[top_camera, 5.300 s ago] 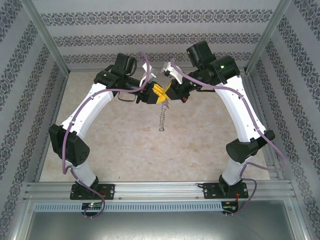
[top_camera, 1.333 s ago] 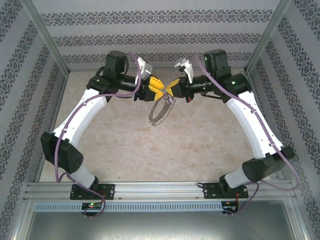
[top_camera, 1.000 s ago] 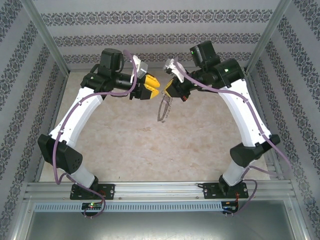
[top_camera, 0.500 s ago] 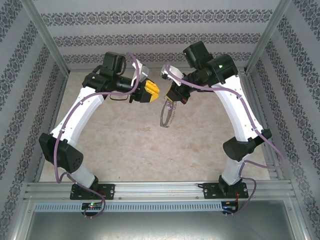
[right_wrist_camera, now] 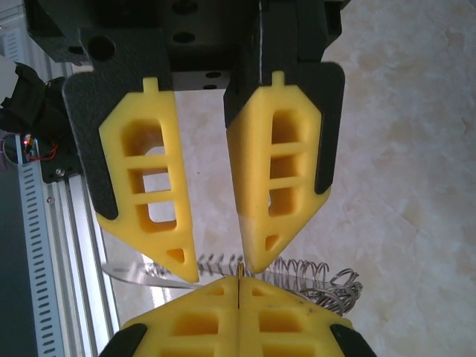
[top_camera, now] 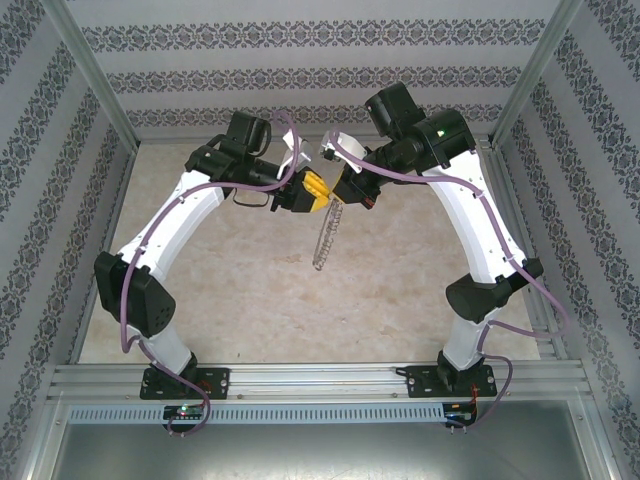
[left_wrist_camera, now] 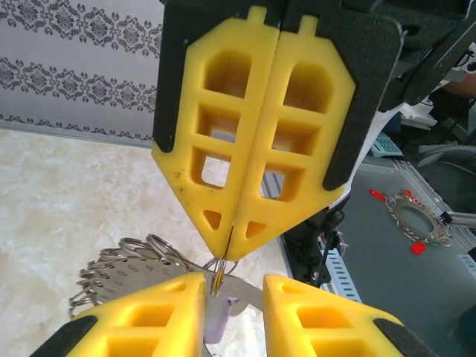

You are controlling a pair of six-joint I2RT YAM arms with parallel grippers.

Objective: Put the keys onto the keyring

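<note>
Now the left gripper has moved in, fingers spread. The right gripper pinches the keyring, likely light and slippery; grab its rim

Top of keyring hidden behind right gripper, keys too small to tell from its loops

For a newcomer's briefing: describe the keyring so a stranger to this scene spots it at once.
Above the far half of the marbled tabletop, the left gripper and the right gripper meet nose to nose. The keyring hangs just below them, pinched by the right one. Nothing else there looks like it: a thin hoop, seen edge-on, fringed with small silvery loops.
</note>
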